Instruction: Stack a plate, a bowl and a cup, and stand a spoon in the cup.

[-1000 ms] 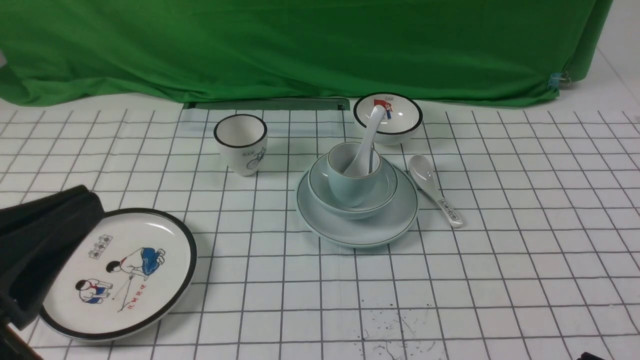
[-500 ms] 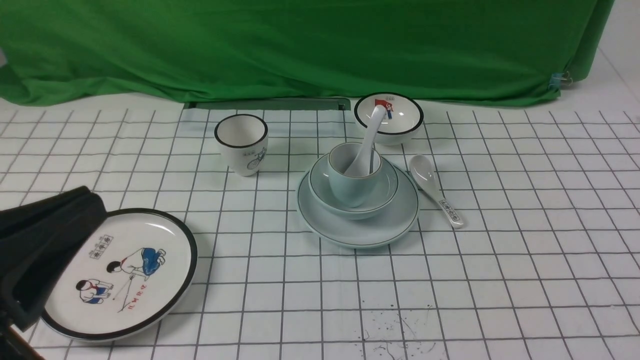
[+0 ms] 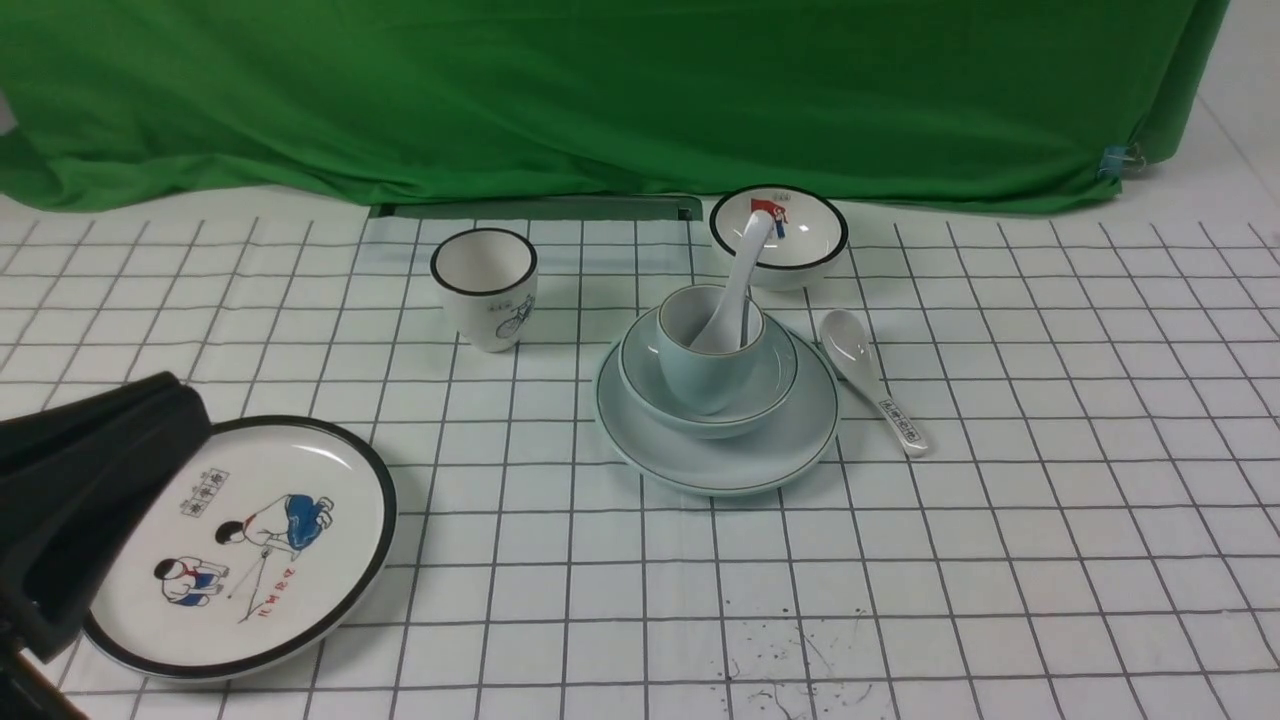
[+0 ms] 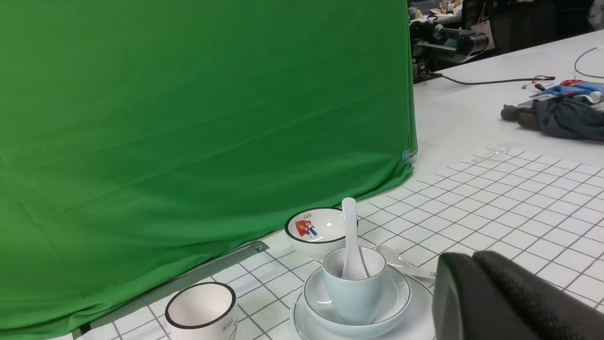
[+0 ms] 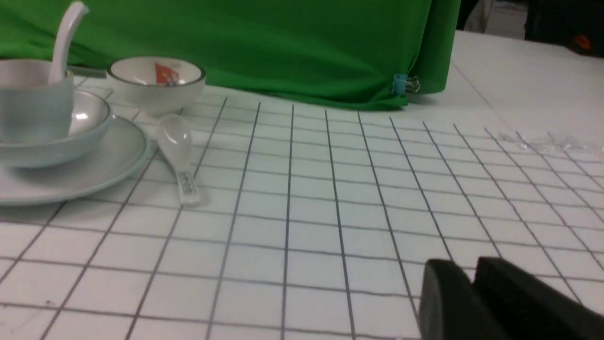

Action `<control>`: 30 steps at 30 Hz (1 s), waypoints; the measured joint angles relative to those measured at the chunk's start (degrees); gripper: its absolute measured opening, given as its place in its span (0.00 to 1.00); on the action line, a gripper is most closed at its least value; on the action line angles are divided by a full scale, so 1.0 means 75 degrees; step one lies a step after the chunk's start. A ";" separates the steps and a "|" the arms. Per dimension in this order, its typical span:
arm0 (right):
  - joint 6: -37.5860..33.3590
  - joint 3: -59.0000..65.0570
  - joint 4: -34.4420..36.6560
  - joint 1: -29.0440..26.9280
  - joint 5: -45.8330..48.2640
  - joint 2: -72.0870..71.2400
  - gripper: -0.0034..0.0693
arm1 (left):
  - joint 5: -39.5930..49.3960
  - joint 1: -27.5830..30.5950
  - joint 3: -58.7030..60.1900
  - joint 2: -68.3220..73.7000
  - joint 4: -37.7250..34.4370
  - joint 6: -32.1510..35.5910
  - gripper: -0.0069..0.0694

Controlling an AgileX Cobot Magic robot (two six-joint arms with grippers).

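While the pale plate (image 3: pixel 717 462) sits on the gridded tablecloth (image 3: pixel 1000 520) near the middle, the grey-white bowl (image 3: pixel 770 385) is seen resting on it, with the pale blue cup (image 3: pixel 705 375) standing upright inside the bowl. The plain white spoon (image 3: pixel 735 280) is stood bowl-down in the cup, its handle leaning on the cup's rim and tilted toward the green backdrop (image 3: pixel 600 90).

A printed-handle spoon (image 3: pixel 870 380) is laid flat on the cloth just beside the plate's right edge; whether they touch cannot be told. A small black-rimmed bowl with a red picture (image 3: pixel 778 236) is placed behind the stack, near the backdrop. A bicycle cup (image 3: pixel 484 289) is set upright to the stack's left, well apart. A cartoon plate (image 3: pixel 245 545) lies at the near left.

The left gripper (image 3: pixel 95 470) is seen with its black fingers pressed together, nothing between them, overlapping the cartoon plate's left edge in the front view. The right gripper (image 5: pixel 474 283) is caught only in its own wrist view, low over bare cloth well apart from the stack, holding nothing; a narrow seam is seen between its fingers, and whether they are parted cannot be told.
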 joint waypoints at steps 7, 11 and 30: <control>0.0000 0.0000 0.0000 0.0000 0.0473 0.0000 0.24 | 0.0000 0.0000 0.0007 0.0000 0.0000 0.0000 0.04; 0.0000 0.0000 0.0000 0.0000 0.0493 0.0000 0.25 | 0.0000 0.0000 0.0007 0.0000 0.0000 0.0000 0.04; 0.0000 0.0000 0.0000 0.0000 0.0492 -0.0003 0.30 | -0.0310 0.2256 0.1637 -0.2232 0.0081 -0.0025 0.05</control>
